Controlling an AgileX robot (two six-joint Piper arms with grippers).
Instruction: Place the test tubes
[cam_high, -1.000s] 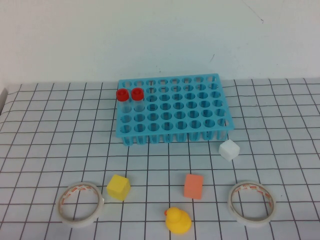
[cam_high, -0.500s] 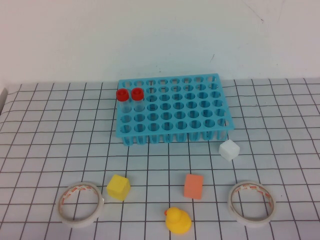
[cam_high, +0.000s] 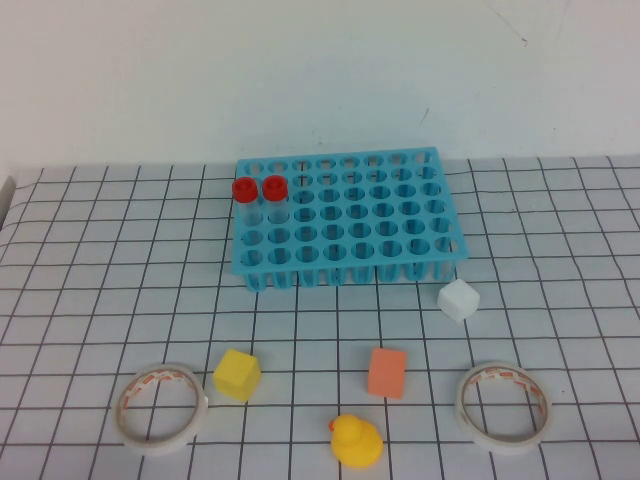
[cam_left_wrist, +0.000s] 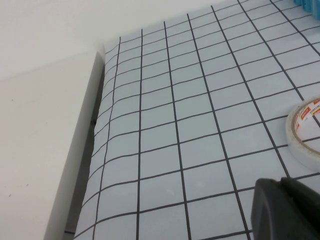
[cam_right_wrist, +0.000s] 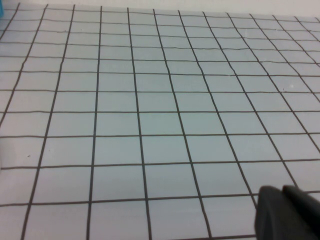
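A blue test tube rack (cam_high: 345, 215) stands at the middle back of the grid mat. Two clear tubes with red caps (cam_high: 245, 192) (cam_high: 275, 190) stand upright side by side in holes at its left end. Neither arm shows in the high view. In the left wrist view my left gripper (cam_left_wrist: 282, 187) hangs shut and empty over the mat near a tape roll (cam_left_wrist: 305, 131). My right gripper (cam_right_wrist: 282, 195) is also shut and empty, over bare grid squares in the right wrist view.
Nearer the front lie a yellow cube (cam_high: 237, 374), an orange block (cam_high: 387, 372), a yellow rubber duck (cam_high: 356, 440) and a white cube (cam_high: 458, 300). Tape rolls lie at front left (cam_high: 160, 406) and front right (cam_high: 503, 405). The mat's left edge (cam_left_wrist: 100, 100) borders a white surface.
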